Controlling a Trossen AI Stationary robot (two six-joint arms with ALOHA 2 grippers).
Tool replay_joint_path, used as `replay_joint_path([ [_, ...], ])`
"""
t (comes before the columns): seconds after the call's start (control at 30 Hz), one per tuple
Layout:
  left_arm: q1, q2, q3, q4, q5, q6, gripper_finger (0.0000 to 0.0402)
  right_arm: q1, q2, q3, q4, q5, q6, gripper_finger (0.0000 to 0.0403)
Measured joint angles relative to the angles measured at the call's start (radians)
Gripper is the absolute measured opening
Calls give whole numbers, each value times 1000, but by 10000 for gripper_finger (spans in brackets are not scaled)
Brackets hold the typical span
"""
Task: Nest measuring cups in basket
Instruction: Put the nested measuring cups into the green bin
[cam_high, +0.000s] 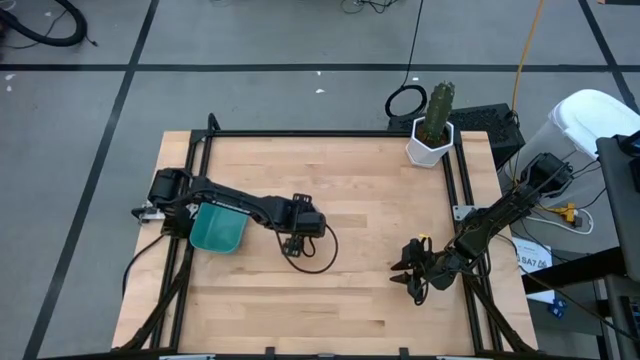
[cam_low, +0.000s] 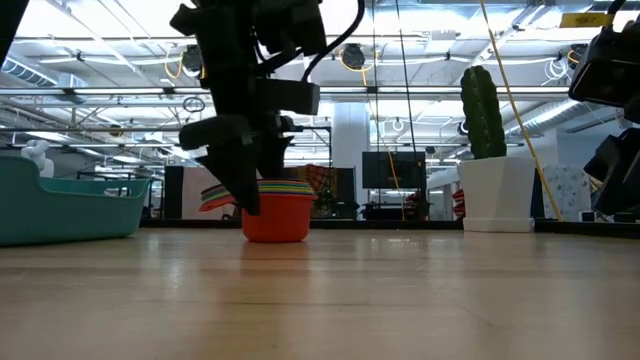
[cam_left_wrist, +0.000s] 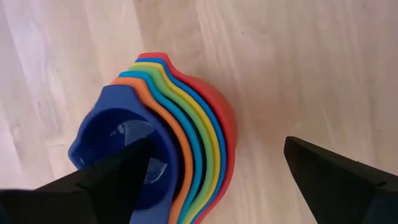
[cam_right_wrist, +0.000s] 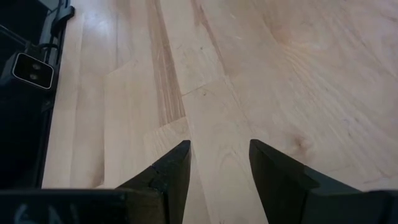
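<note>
Left gripper (cam_left_wrist: 211, 180) spread wide over the nested measuring cups (cam_left_wrist: 180, 134), right gripper (cam_right_wrist: 217, 165) parted, empty; an off-centre squeeze could topple the stack short of the basket (cam_high: 217, 228).

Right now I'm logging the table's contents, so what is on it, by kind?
Nested plastic measuring cups, stacked: 7
Teal plastic basket: 1
White pot with green cactus: 1
Total: 9

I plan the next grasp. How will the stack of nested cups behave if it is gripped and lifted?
The stack of cups looks like thin plastic, so probably light and stiff. The cups sit loosely nested, so inner ones may slip or shift. The handles fan to one side, so it might tilt when lifted.
</note>
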Motion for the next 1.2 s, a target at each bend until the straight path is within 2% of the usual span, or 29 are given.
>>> replay_joint_path([
  [0.3,2,-1,-31,61,-24,6,362,0,0,0,1,0,12,155],
  [0.6,8,-1,-38,118,-20,-9,243,0,0,0,8,-1,12,155],
  [0.77,8,1,-39,152,2,-4,195,0,0,0,8,-1,20,155],
  [1.2,17,2,-39,148,20,6,158,0,0,0,8,-2,34,155],
])
